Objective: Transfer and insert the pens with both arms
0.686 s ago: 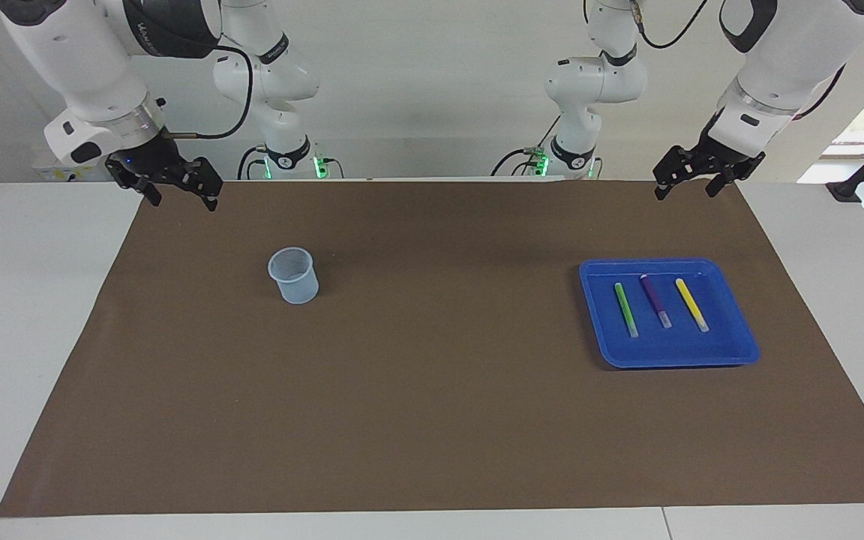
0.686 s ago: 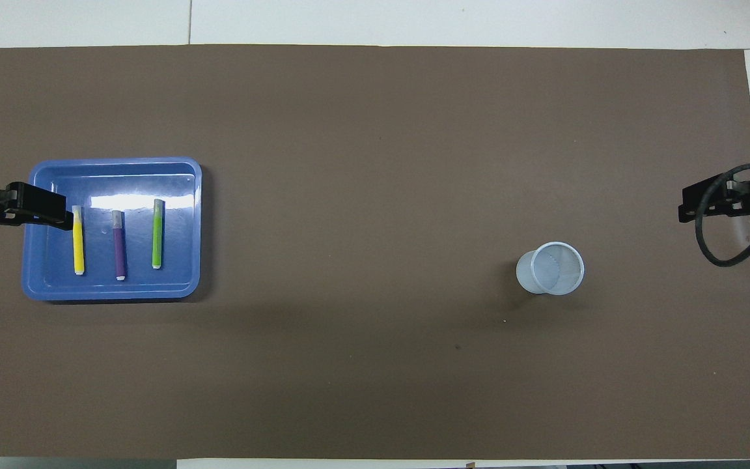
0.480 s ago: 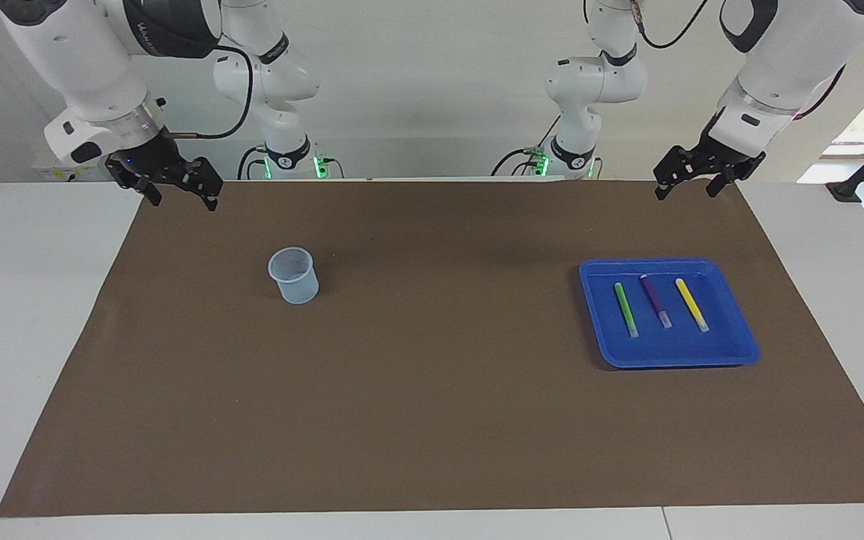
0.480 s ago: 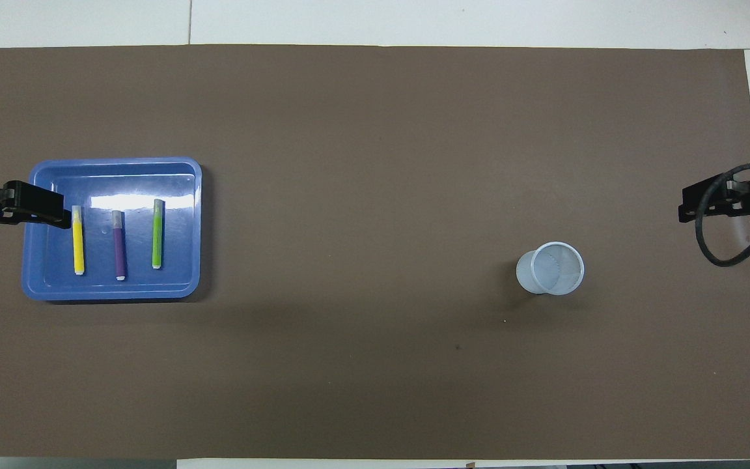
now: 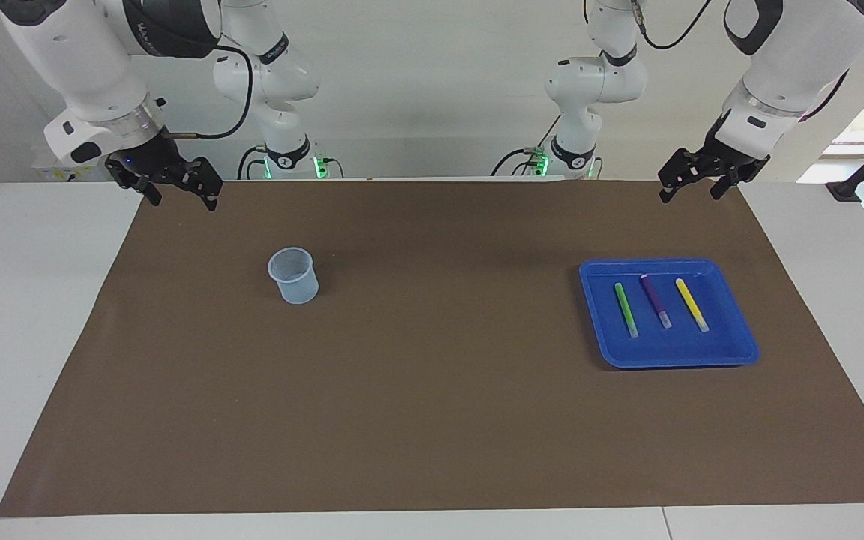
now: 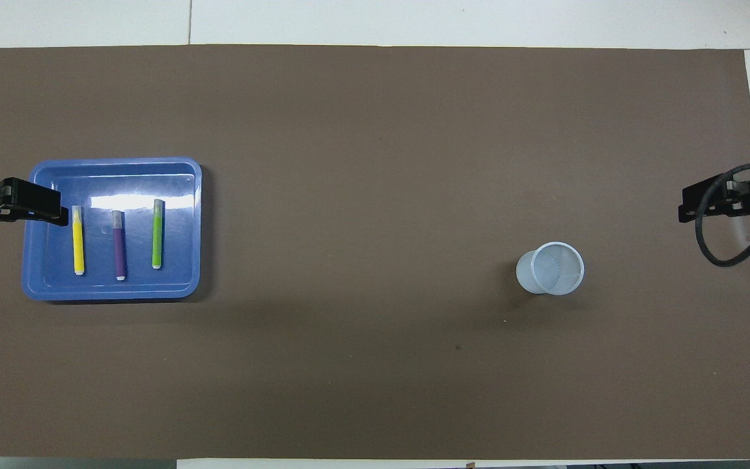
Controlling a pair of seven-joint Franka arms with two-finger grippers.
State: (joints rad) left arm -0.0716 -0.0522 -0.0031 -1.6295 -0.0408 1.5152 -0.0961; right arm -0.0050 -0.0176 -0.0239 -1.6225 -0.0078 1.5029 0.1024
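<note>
On tray (image 5: 745, 352), pens (image 5: 657, 301) lie parallel, caps away.

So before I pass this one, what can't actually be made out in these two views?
- Left gripper: overhead view cuts it off at the edge over the blue tray; only one black tip shows.
- Right gripper: overhead view's edge and its own cable hide most of it.
- Cup: the facing view shows little of its inside, though nothing shows in it from overhead.
- Green pen, purple pen, yellow pen: any print is too small to read in both views.
</note>
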